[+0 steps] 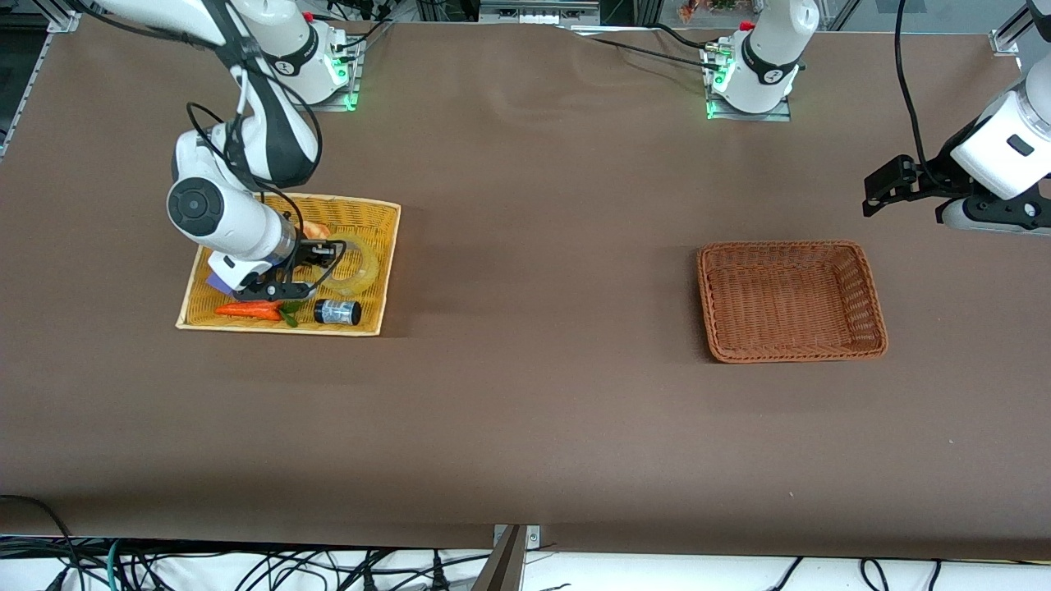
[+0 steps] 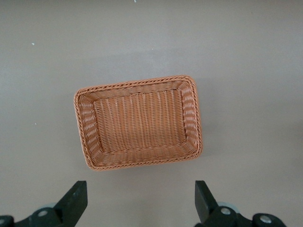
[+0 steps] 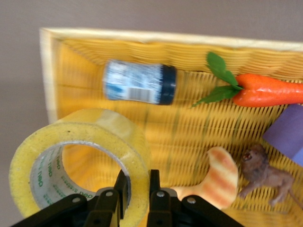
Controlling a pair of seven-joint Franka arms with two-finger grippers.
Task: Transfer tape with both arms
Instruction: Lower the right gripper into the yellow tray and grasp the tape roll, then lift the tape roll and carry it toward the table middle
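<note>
Over yellow tray point(image 1: 374, 271): translucent yellowish tape point(image 3: 78, 156), grey core.

- A long table point(image 1: 525, 410) covered in plain brown material is seen; its surface fills nearly the whole front view.
- A yellow woven tray point(image 1: 374, 271) is set flat on the table toward the right arm's end, nearer the edge where the bases stand than the edge by the front camera.
- A brown wicker basket point(image 1: 872, 295) is set flat on the table toward the left arm's end, well apart from the tray.
- Both arm bases are mounted along the table's edge farthest from the front camera.
</note>
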